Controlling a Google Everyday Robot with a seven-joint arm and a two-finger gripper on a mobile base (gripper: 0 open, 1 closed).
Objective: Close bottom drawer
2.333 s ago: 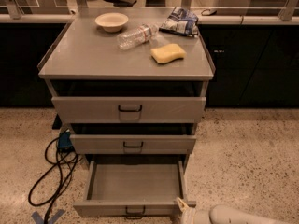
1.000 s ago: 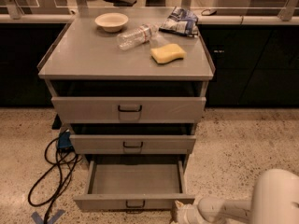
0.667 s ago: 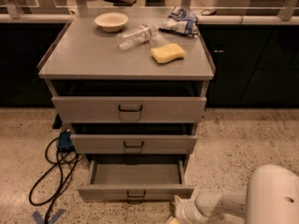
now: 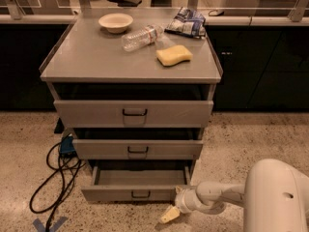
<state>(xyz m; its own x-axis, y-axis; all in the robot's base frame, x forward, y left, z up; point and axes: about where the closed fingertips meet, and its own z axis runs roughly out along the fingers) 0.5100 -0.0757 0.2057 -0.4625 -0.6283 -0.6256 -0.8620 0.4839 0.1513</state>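
The gripper [image 4: 169,215] sits low near the speckled stone floor [image 4: 241,144]. It is a pair of pale yellowish tips on the end of a white jointed arm [image 4: 217,197], which reaches in from the lower right. The gripper is spread wide open. I cannot say if it touches the floor.

A big rounded white shell [image 4: 277,197] behind the arm fills the corner and is cut off by the frame edge.

Just up and to the left of the gripper is the bottom drawer [image 4: 111,193], a shallow grey metal tray with a short front panel and a small black wire handle [image 4: 140,195]. It stands pulled out part way, so only a narrow strip of its inside shows. The gripper is near the right end of the panel, and I cannot make out any contact.

Above that are the medium-height middle drawer [image 4: 96,149] and the taller-fronted top drawer [image 4: 87,112], each standing slightly proud with a dark gap over it.

Well above the gripper, four things lie on the grey surface [image 4: 82,62] of the cabinet:
- a yellow sponge [image 4: 174,55];
- a clear plastic bottle [image 4: 141,36] lying on its side;
- a cream bowl [image 4: 116,21];
- a crumpled blue and white packet [image 4: 187,22] at the back edge.

Far to the left of the gripper, a black cable [image 4: 58,178] loops over the floor. It runs up to a small blue object [image 4: 66,145] half hidden beside the cabinet. A bit of blue tape [image 4: 48,224] is cut off at the bottom edge.
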